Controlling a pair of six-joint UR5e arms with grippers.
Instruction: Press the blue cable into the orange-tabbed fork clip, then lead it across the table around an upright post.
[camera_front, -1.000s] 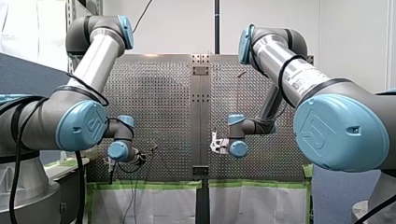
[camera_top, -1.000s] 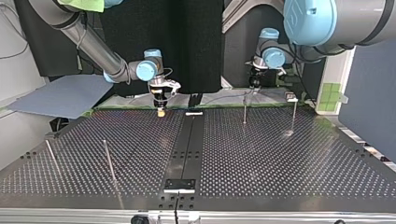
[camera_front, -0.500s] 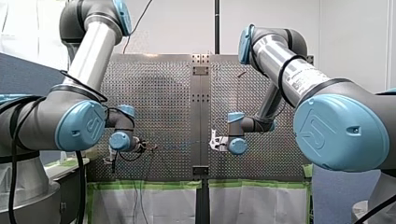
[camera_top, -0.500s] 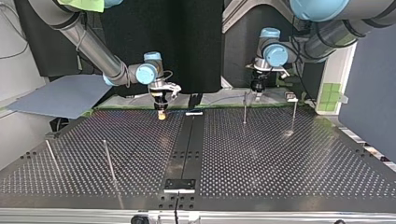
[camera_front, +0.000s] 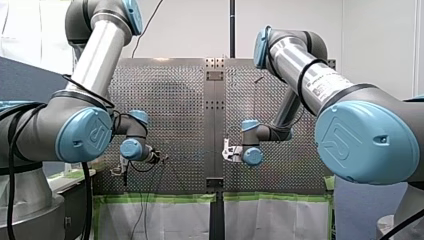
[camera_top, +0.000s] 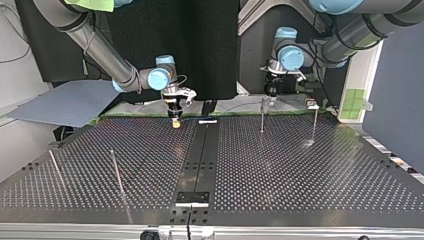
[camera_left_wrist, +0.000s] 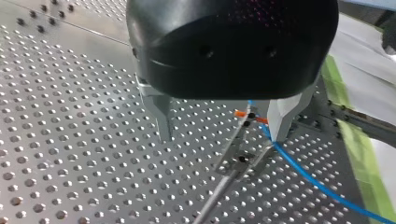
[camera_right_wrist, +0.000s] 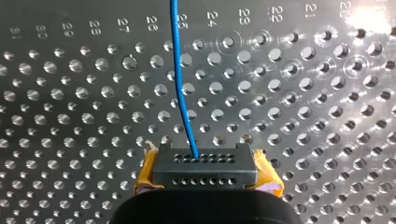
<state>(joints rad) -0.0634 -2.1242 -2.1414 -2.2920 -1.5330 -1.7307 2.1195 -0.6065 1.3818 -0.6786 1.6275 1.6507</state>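
Our left arm (camera_front: 97, 55) comes in from the front view's left, its forearm rising steeply and its wrist folded low. Our left gripper (camera_left_wrist: 223, 128) points downward, and its pale metal jaws stand well apart. Our right arm (camera_front: 310, 75) comes in from that view's right, sloping down to a wrist turned inward toward the middle. Our right gripper (camera_right_wrist: 198, 165) also points downward, and its yellow pads (camera_right_wrist: 268, 175) are closed in on the black connector block on the blue cable's end.

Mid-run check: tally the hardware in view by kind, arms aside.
thin upright metal posts: 4
blue cable: 1
orange-tabbed fork clip: 1
black perforated connector block on the cable's end: 1
Total: 7
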